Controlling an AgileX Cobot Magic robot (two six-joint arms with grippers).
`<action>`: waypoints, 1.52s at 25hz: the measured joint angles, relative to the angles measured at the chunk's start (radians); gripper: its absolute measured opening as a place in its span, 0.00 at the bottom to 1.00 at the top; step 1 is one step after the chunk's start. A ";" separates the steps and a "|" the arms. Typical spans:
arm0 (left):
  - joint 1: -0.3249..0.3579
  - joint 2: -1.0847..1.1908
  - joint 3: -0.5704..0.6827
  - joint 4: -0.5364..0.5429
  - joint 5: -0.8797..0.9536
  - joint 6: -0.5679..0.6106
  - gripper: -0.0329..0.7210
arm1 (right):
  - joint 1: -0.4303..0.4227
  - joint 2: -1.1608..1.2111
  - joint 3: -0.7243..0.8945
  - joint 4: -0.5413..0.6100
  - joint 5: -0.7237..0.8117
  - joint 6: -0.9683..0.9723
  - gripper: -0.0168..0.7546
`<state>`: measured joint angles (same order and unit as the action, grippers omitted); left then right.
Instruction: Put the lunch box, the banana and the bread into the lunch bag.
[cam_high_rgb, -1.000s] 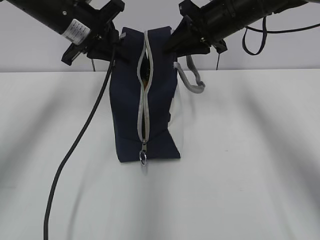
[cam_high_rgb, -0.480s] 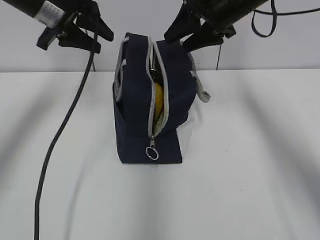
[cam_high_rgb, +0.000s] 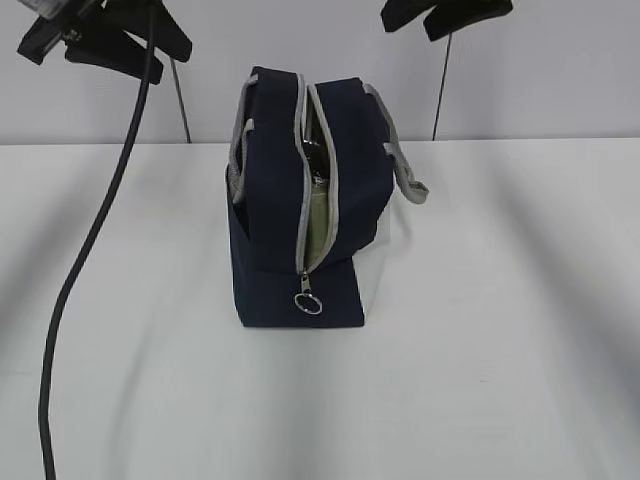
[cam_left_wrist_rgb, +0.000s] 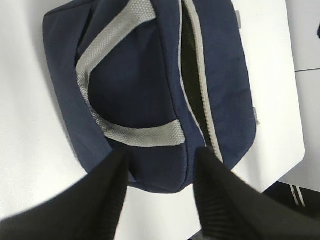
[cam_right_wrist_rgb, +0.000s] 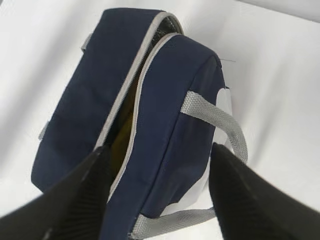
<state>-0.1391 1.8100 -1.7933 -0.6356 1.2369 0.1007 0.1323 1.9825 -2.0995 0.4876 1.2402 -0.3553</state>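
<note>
Reading the step: packing looks finished or close to it; both arms hang above the lunch bag (cam_high_rgb: 305, 235) with nothing in their jaws.
Zip pull: the ring pull (cam_high_rgb: 308, 303) hangs low on the bag's near end, nearest the table's (cam_high_rgb: 480, 380) front edge, with the zip parted above it.
Lunch bag: stands upright near the middle of the table, towards its far edge, grey handles (cam_high_rgb: 405, 175) drooping at each side.
Lunch box: a pale green surface shows in the gap (cam_high_rgb: 318, 222), likely its lid, so it is judged to be inside.
Banana and bread: a yellowish patch shows through the gap in the right wrist view (cam_right_wrist_rgb: 125, 131); which of the two it is cannot be told.
Left gripper (cam_left_wrist_rgb: 157, 192): jaws spread, empty, above the bag's left side.
Right gripper (cam_right_wrist_rgb: 157, 187): jaws spread wide, empty, above the bag's right side.
Next move: probably the right gripper back down to the bag's right side, to close there, unless an item is missing.
Writing: none can be read on the bag.
</note>
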 joint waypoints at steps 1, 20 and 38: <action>0.000 -0.003 0.000 0.000 0.000 0.000 0.47 | 0.000 -0.011 0.000 -0.002 0.000 0.004 0.61; -0.036 -0.117 0.005 0.064 0.008 -0.018 0.47 | 0.268 -0.101 0.063 -0.266 -0.065 0.082 0.58; -0.039 -0.160 0.047 0.085 0.012 -0.027 0.45 | 0.285 -0.543 1.161 0.239 -0.924 -0.476 0.57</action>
<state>-0.1783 1.6504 -1.7458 -0.5508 1.2492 0.0740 0.4169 1.4394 -0.9388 0.7265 0.3158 -0.8314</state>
